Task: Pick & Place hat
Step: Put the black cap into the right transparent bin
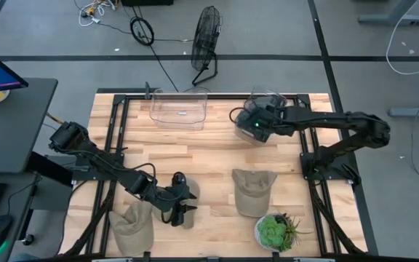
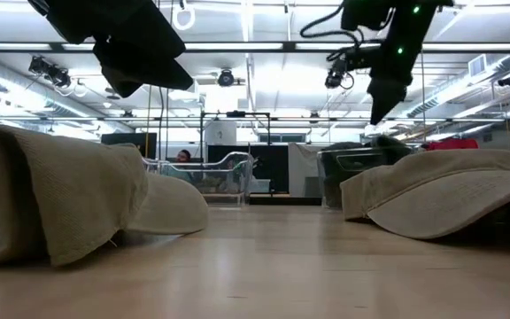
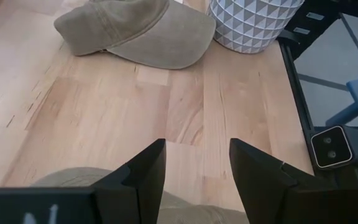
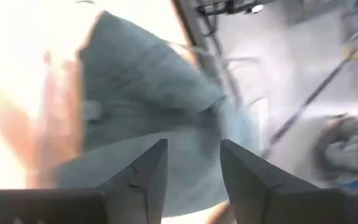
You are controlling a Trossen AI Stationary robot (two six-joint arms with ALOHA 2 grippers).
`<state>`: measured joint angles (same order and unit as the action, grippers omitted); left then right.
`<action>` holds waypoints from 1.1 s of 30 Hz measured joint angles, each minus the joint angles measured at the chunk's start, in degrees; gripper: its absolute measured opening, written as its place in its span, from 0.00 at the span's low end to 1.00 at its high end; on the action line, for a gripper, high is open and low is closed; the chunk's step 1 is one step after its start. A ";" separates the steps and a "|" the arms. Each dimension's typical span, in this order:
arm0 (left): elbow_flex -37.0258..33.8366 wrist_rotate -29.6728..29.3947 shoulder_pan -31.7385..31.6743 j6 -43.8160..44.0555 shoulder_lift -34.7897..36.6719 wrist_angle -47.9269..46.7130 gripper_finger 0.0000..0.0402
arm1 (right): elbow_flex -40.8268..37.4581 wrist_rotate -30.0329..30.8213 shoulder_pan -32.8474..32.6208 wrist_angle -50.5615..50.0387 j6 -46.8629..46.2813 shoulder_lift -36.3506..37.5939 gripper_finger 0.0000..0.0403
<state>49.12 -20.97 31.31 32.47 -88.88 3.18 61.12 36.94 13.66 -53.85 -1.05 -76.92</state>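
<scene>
Three tan hats lie on the wooden table. One hat (image 1: 133, 227) (image 2: 60, 195) rests near the table's near left corner; another's edge (image 3: 67, 177) shows under my left gripper's fingers. The third hat (image 1: 252, 191) (image 3: 135, 31) (image 2: 441, 199) lies right of centre, brim on the wood. My left gripper (image 1: 183, 212) (image 3: 194, 146) is open and hangs above the table between the outer two hats, raised clear in the low view (image 2: 131, 53). My right gripper (image 1: 250, 125) (image 4: 193, 144) is open over a clear plastic bin (image 1: 264, 109) at the far edge.
A potted green plant in a white patterned pot (image 1: 275, 231) (image 3: 253, 22) stands at the near edge, beside the right hat. A clear plastic bin (image 1: 179, 108) sits at the far edge, left of the other clear bin. Bare wood (image 1: 209, 156) lies in the table's middle.
</scene>
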 joint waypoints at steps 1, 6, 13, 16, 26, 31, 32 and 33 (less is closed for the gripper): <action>0.00 0.00 0.00 0.02 0.00 0.00 0.45 | 0.00 -1.11 -0.53 -0.99 -3.05 0.32 0.37; 0.00 0.00 0.00 -0.03 0.00 0.02 0.45 | -1.88 -3.41 -1.09 -4.25 -10.69 0.26 0.26; 0.00 0.00 0.00 -0.11 0.00 0.01 0.45 | -9.51 -8.04 1.03 4.03 -11.20 0.16 0.02; 0.00 -0.49 0.00 -0.11 0.00 0.00 0.45 | -11.86 -8.58 2.02 9.05 -10.64 0.16 0.03; 0.00 -1.31 -0.02 -0.09 0.00 0.00 0.45 | -17.39 -15.32 6.96 19.29 -6.84 0.16 0.01; 0.00 -1.31 -0.02 -0.11 0.00 0.00 0.45 | -15.51 -15.36 6.34 16.20 -8.91 0.19 0.01; 0.00 -1.31 -0.02 -0.10 0.00 0.00 0.45 | -14.69 -15.40 6.00 15.79 -9.26 0.19 0.02; 0.00 -1.31 -0.02 -0.09 0.00 0.00 0.45 | -13.80 -15.38 5.56 15.37 -9.27 0.16 0.02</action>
<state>49.12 -22.28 31.29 32.38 -88.88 3.18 47.33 21.56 19.22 -38.48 -10.32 -76.75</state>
